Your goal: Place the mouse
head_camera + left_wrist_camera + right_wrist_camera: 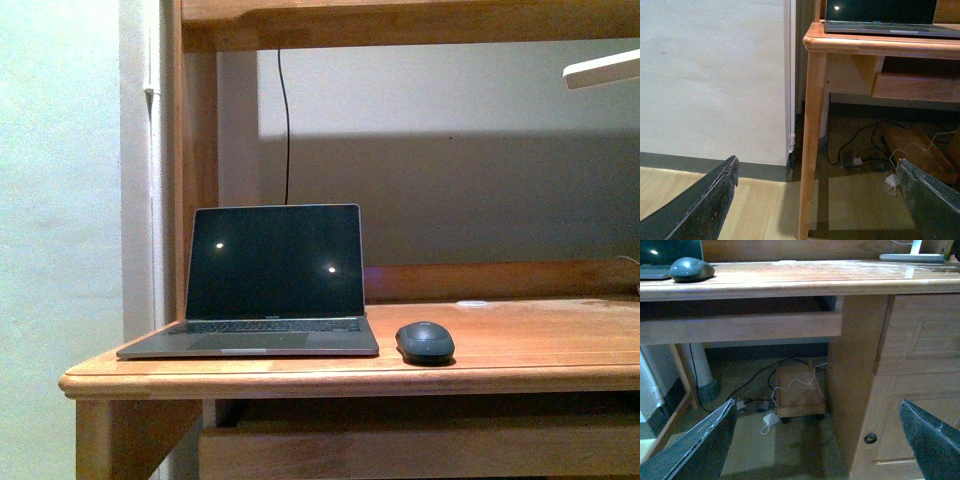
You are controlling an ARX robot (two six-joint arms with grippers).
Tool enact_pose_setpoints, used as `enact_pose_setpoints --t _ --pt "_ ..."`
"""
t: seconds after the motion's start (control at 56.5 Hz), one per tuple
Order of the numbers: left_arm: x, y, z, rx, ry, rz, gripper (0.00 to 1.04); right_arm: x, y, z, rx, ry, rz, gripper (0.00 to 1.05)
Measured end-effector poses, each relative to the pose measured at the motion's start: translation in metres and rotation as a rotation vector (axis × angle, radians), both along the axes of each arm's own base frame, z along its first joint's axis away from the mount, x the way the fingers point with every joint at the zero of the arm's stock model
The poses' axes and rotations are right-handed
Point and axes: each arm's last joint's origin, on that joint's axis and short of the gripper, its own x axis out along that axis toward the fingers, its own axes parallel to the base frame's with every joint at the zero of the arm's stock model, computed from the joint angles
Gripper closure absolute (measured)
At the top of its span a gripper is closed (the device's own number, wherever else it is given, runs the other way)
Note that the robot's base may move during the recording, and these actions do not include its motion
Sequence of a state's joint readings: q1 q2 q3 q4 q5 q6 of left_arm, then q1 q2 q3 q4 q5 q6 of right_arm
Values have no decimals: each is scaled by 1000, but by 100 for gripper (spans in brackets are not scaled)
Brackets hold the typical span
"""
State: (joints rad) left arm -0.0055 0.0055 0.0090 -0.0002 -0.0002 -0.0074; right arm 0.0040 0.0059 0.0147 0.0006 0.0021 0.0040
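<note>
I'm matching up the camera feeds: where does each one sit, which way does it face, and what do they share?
Front view: on the robot's body, facing the desk with the open laptop and the mouse beside it; no arm shows.
Left wrist view: low, facing the desk's leg and the wall; left end effector open, empty.
Right wrist view: low, facing the desk's underside and cabinet; right end effector open, empty.
Shared: the laptop shows in all three; the mouse shows in the front and right wrist views.
</note>
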Motion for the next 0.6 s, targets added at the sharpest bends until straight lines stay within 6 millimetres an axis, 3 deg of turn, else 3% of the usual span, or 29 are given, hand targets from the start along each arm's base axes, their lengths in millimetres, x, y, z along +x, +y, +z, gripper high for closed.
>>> enact_pose_setpoints --t 0.602 --pt "0 0 0 0 0 0 8 0 0 0 0 0 0 7"
